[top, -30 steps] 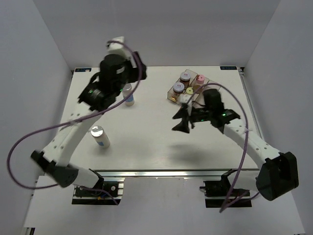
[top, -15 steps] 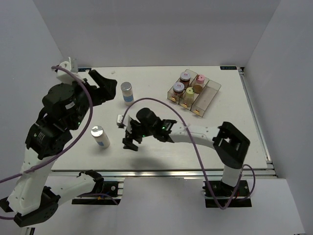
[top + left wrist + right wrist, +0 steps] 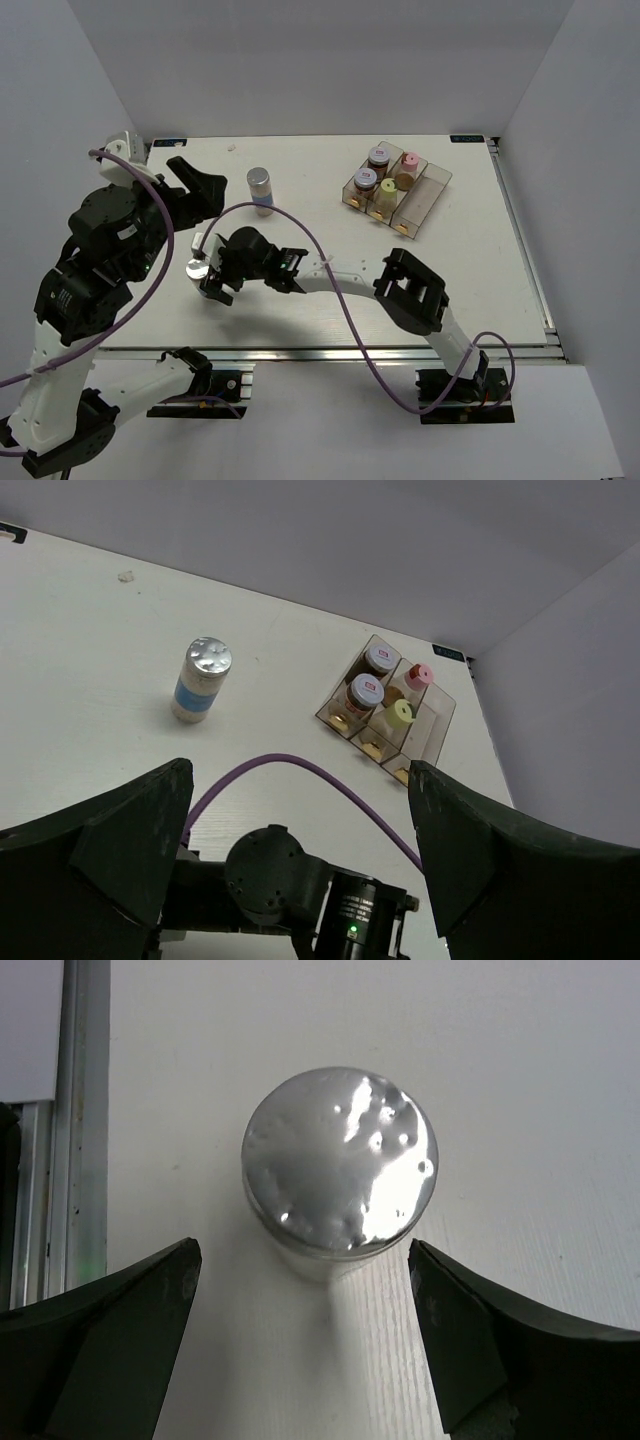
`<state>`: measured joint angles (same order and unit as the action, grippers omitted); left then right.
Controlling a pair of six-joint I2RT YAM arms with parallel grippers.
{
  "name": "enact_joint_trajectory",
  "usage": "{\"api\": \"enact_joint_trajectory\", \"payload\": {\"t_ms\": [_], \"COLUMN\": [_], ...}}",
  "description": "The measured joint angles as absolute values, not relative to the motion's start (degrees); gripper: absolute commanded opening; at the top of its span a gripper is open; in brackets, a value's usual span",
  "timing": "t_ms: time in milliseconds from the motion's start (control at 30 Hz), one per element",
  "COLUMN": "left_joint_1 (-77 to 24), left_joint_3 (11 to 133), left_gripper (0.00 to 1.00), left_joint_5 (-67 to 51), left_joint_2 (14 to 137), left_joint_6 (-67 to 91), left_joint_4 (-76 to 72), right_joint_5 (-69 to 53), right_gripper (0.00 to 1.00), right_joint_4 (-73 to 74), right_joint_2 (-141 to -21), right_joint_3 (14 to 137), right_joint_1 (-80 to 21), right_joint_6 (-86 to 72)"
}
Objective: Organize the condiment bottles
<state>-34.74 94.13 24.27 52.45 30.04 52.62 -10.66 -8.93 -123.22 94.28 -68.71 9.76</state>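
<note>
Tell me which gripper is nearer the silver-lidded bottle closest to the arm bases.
Right. The right gripper hangs over the near silver-lidded bottle, open fingers either side of its lid. The left gripper is farther back, open, left of the far silver-lidded bottle.

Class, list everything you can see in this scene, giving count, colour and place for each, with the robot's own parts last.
far silver-lidded bottle: one, white and blue, standing left of centre at the back
near silver-lidded bottle: one, silver lid, body hidden, front left
dark brown bottles: two, pale red-marked lids, tray's left slot
pink-lidded bottle: one, tan, middle slot, back
yellow bottle: one, pale yellow, middle slot, front
tray: one, clear brownish, back right of table
table: one, white
left hand: open, raised over back left
right hand: open, straddling the near silver-lidded bottle
</note>
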Motion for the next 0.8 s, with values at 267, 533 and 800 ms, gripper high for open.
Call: {"api": "enact_joint_trajectory", "payload": {"t_ms": [267, 533, 800], "left_joint_1": [-34.74, -34.74, -34.74], "left_joint_3": [94.11, 94.08, 93.41], "left_gripper": [0.98, 0.98, 0.98], "left_joint_5": [24.69, 24.69, 24.67], "left_joint_2": [51.83, 51.96, 52.53], "left_joint_6": [30.02, 29.98, 29.85], "left_joint_4": [53.63, 54.04, 54.15], "right_joint_5": [-7.07, -6.79, -8.14], "right_gripper": [0.89, 0.85, 0.27], "right_joint_4": [-8.60, -8.75, -9.65], "right_joint_2": [-130.41, -132.64, -132.64], "right_joint_3": [105.19, 107.87, 107.79], "right_joint_1": [-68.69, -68.71, -68.71], "right_joint_6": [8.47, 7.70, 7.42]}}
